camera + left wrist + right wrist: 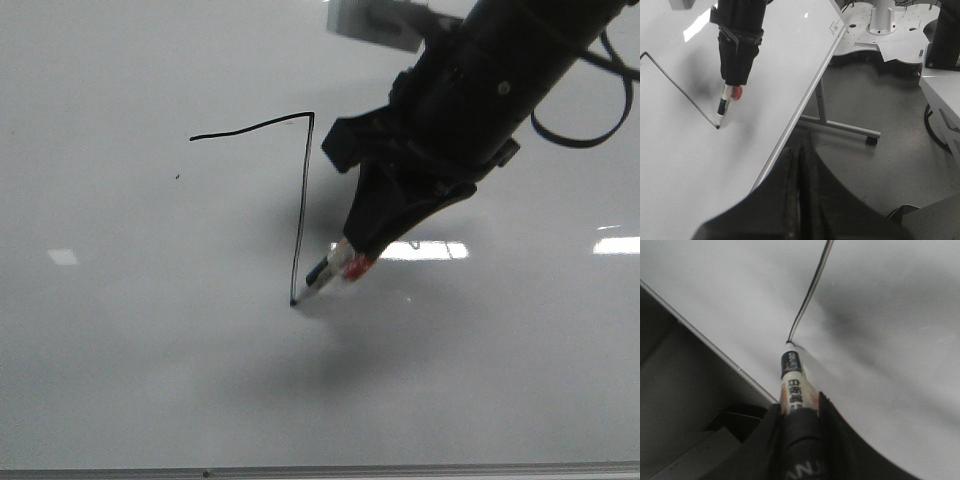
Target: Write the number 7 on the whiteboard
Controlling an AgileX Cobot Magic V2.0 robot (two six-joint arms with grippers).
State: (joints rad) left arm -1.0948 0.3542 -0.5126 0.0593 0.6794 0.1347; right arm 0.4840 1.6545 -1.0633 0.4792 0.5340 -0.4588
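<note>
A thin black number 7 (299, 200) stands on the glossy whiteboard (130, 350), with a wavy top stroke and a long downstroke. My right gripper (358, 252) is shut on a black-and-white marker (325, 274). The marker's tip touches the board at the foot of the downstroke (293, 302). In the right wrist view the marker (792, 380) pokes out between the two black fingers (830, 420), its tip at the line's end (788, 342). The left wrist view shows the same marker (723, 106) and line (680, 87) from the side. My left gripper (800, 155) is shut on nothing, off the board's edge.
The whiteboard's thin metal bottom edge (320, 470) runs along the front. Beyond the board's side edge (805, 95) lie the grey floor, a wheeled stand leg (840, 126) and a pale metal base (880, 35). A small dark speck (178, 178) marks the board left of the figure.
</note>
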